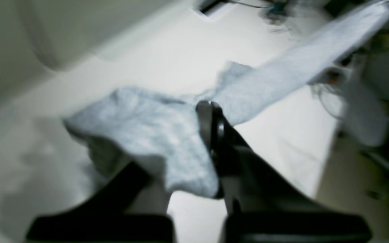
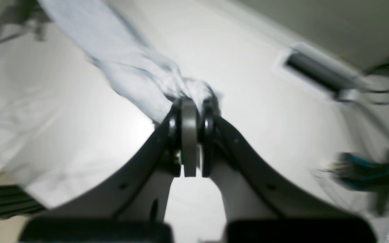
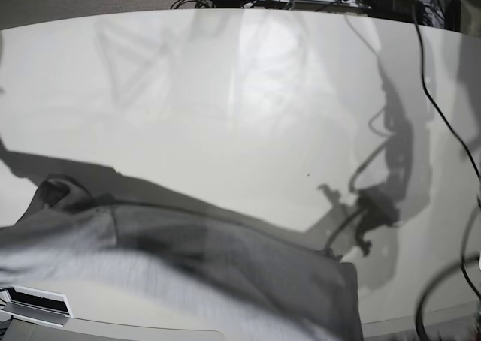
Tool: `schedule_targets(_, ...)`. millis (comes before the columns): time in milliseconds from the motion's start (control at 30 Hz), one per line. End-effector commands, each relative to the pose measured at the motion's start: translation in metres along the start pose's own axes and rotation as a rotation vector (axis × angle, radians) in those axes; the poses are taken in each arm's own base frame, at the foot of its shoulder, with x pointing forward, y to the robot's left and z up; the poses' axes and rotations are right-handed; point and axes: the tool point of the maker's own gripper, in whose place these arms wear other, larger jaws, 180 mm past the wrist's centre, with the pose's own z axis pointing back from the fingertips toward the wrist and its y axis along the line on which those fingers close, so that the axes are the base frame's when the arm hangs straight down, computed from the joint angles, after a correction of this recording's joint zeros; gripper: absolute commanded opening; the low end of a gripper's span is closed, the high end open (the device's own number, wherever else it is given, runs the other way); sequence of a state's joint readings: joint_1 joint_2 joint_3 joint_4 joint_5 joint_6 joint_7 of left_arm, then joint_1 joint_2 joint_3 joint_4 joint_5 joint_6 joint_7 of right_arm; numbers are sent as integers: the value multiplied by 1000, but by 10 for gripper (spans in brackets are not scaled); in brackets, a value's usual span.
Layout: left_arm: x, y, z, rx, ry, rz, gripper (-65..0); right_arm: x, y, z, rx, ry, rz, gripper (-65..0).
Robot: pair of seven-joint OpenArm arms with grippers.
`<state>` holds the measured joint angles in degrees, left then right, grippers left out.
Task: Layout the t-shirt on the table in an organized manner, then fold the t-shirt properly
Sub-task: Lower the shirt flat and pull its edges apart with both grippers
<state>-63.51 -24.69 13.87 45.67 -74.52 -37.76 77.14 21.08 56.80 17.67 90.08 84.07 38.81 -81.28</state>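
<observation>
Both hands clamped on the t-shirt [image 3: 188, 281]: left hand [image 1: 211, 111] pinches a bunched edge, right hand [image 2: 189, 108] grips another, cloth stretched taut between them above the tabletop [image 3: 225, 116]. In the base view the shirt hangs blurred over the near edge. Judgement: spreading step. Keep tension even, lower both hands together toward mid-tabletop, and let the hanging cloth land first without creasing.
</observation>
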Motion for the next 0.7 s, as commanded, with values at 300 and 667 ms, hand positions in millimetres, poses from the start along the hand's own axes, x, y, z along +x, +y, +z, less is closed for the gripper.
schedule_targets(300,-177,-7,-45,-85,305,213,-650,-73,51,-48,177,79,-138,-650)
schedule_targets(667,-299,-26,-33,-114,583,307,-650,-170,90,-53,236,315,-257,-650)
